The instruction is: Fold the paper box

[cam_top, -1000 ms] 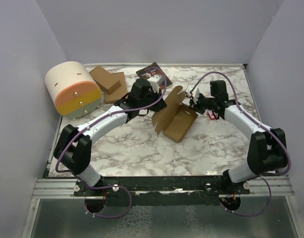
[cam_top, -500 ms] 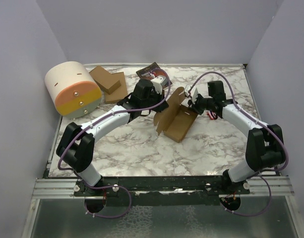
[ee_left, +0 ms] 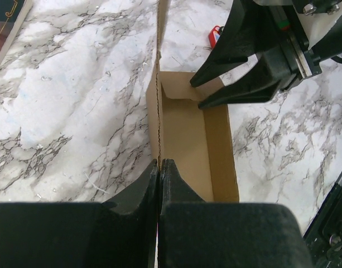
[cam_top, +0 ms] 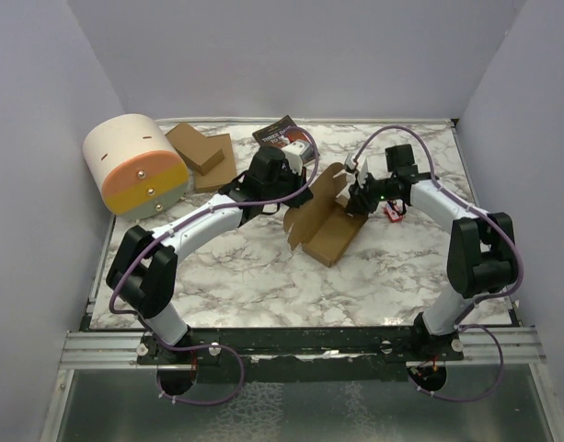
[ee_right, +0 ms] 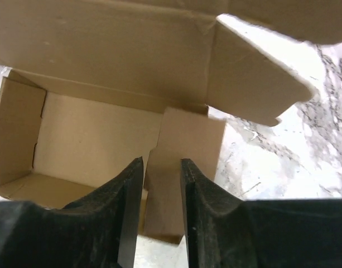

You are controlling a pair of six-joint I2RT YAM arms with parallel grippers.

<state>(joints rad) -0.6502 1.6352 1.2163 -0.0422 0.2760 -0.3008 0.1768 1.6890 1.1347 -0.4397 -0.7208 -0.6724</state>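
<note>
The paper box point(cam_top: 326, 221) is a half-formed brown carton, open at the top, on the marble table point(cam_top: 245, 267). My left gripper point(ee_left: 160, 163) is shut on the thin top edge of its long side wall point(ee_left: 154, 111); in the top view the left gripper point(cam_top: 298, 195) sits at the box's left side. My right gripper point(ee_right: 161, 165) is open at the box's far end, its fingers point(ee_right: 135, 178) on either side of a small end flap point(ee_right: 184, 139) without clamping it. The box's inside point(ee_right: 92, 139) shows past them. From above, the right gripper point(cam_top: 352, 197) is at the box's right end.
A cream and orange rounded container point(cam_top: 134, 166) stands at the back left. Beside it lies a stack of flat brown cardboard point(cam_top: 201, 152), and a dark book point(cam_top: 283, 136) lies behind the left wrist. A small red object point(cam_top: 390, 214) lies by the right gripper.
My right gripper has opened and swung in closer to the box's right end. The left gripper keeps its pinch on the side wall, which has shifted slightly.
</note>
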